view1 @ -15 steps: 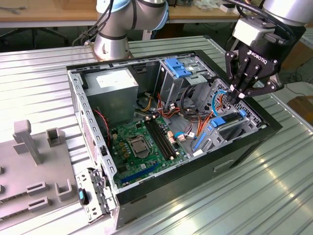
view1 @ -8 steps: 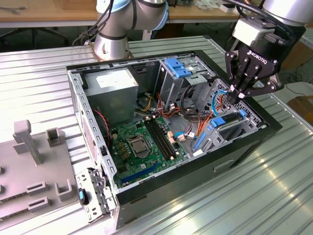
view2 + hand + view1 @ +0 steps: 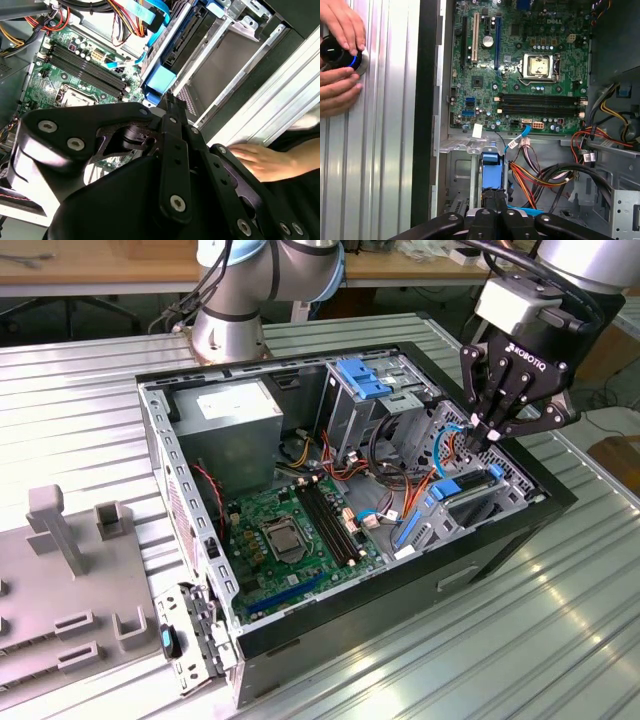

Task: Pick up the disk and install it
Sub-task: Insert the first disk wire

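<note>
The black pincer, fingers pressed together and seemingly empty, holds its tip above the dark flat blue-railed disk, probably to press it home

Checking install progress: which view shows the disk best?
The second wrist view: the disk sits close, its dark body and blue rail seen lengthwise. The exterior view shows it small, below the gripper; the first wrist view shows its blue end.
</note>
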`<state>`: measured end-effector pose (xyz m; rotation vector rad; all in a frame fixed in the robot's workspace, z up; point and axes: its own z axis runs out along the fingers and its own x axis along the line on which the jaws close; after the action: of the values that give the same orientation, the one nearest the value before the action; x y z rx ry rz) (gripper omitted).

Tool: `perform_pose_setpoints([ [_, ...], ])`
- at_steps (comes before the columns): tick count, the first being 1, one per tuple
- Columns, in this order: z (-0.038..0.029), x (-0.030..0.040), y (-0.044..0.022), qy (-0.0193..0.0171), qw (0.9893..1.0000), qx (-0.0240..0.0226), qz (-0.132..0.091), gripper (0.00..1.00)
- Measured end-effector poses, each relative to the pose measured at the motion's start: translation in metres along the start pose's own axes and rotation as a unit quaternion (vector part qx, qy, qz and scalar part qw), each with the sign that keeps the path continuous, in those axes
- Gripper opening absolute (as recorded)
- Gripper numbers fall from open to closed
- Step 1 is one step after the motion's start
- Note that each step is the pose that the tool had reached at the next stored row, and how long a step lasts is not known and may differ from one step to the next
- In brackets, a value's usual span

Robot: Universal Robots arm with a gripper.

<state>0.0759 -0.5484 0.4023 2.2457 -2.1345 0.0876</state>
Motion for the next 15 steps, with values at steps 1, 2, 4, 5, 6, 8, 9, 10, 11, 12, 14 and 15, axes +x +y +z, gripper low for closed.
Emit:
perform_pose_setpoints([
  [1, 0.0, 0.0, 0.0, 0.0, 1.0, 0.0, 0.0, 0.11],
  [2, 0.0, 0.0, 0.0, 0.0, 1.0, 0.0, 0.0, 0.11],
  [4, 0.0003, 0.0, -0.0014, -0.0001, 1.0, 0.0, 0.0, 0.11],
  [5, 0.0002, -0.0001, -0.0036, 0.0002, 1.0, 0.0, 0.0, 0.11],
  [6, 0.0002, -0.0001, -0.005, 0.0003, 1.0, 0.0001, -0.001, 0.11],
  [8, 0.0005, 0.0, -0.0074, 0.0004, 1.0, 0.0004, -0.005, 0.11],
  [9, 0.0009, -0.0001, -0.0092, 0.0007, 1.0, 0.0, -0.001, 0.11],
  [10, 0.0011, -0.0003, -0.0112, 0.0015, 1.0, -0.0003, 0.004, 0.11],
  [11, 0.0014, -0.0002, -0.0138, 0.002, 1.0, -0.0007, 0.006, 0.11],
  [12, 0.0016, -0.0003, -0.0153, 0.002, 1.0, -0.001, 0.008, 0.11],
  [14, 0.0022, -0.0003, -0.0165, 0.002, 0.9999, -0.0013, 0.011, 0.11],
  [15, 0.0024, -0.0003, -0.0169, 0.0021, 0.9999, -0.0016, 0.015, 0.11],
])
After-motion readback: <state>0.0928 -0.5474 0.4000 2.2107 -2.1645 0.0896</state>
